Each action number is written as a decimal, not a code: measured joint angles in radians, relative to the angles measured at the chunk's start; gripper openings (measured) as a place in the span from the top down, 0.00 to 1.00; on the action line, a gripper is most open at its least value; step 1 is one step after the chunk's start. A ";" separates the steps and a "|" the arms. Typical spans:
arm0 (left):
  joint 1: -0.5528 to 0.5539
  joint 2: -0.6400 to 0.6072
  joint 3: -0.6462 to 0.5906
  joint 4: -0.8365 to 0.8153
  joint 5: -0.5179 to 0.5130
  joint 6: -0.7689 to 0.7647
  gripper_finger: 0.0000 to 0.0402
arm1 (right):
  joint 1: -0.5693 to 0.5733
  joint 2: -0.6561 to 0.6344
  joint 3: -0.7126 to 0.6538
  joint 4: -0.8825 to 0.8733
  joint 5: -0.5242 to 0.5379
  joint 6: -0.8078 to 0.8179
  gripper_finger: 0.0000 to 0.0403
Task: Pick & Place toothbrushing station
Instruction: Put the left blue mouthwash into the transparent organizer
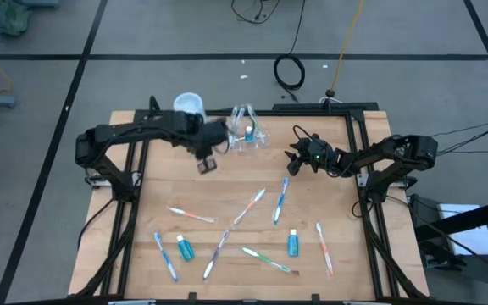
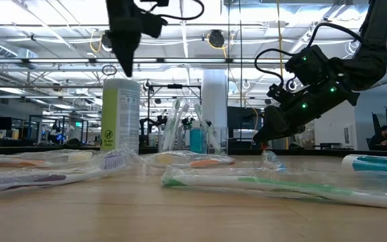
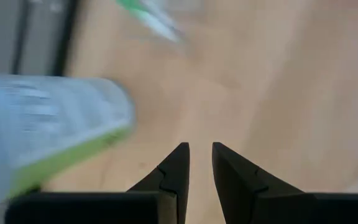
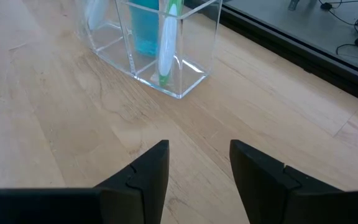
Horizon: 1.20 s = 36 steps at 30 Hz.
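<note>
The clear plastic toothbrushing station (image 1: 246,129) stands on its base at the table's far edge; it shows close in the right wrist view (image 4: 157,46) and in the low view (image 2: 187,131). It holds a blue bottle (image 4: 146,28) and a green-and-white toothbrush (image 4: 166,43). My right gripper (image 1: 297,158) is open and empty, hovering to the station's right and pointing at it (image 4: 199,165). My left gripper (image 1: 207,163) (image 2: 126,57) points down, slightly open and empty, above the table just left of and nearer than the station (image 3: 201,155). In the low view it hangs over the canister.
A green canister with a white lid (image 1: 189,104) stands left of the station, close to my left arm (image 2: 121,114). Several wrapped toothbrushes (image 1: 252,207) and two small blue bottles (image 1: 185,248) (image 1: 293,243) lie scattered on the table's near half.
</note>
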 joint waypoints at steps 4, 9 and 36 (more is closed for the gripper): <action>-0.117 0.000 0.000 -0.124 0.056 0.042 0.81 | 0.000 0.000 0.000 0.000 0.000 0.000 0.60; -0.290 0.001 0.000 -0.167 0.090 0.033 0.81 | 0.000 0.000 0.000 0.000 0.000 0.000 0.60; -0.762 -0.249 -0.646 0.431 0.189 -0.162 0.81 | 0.000 0.000 0.000 -0.001 0.000 0.003 0.60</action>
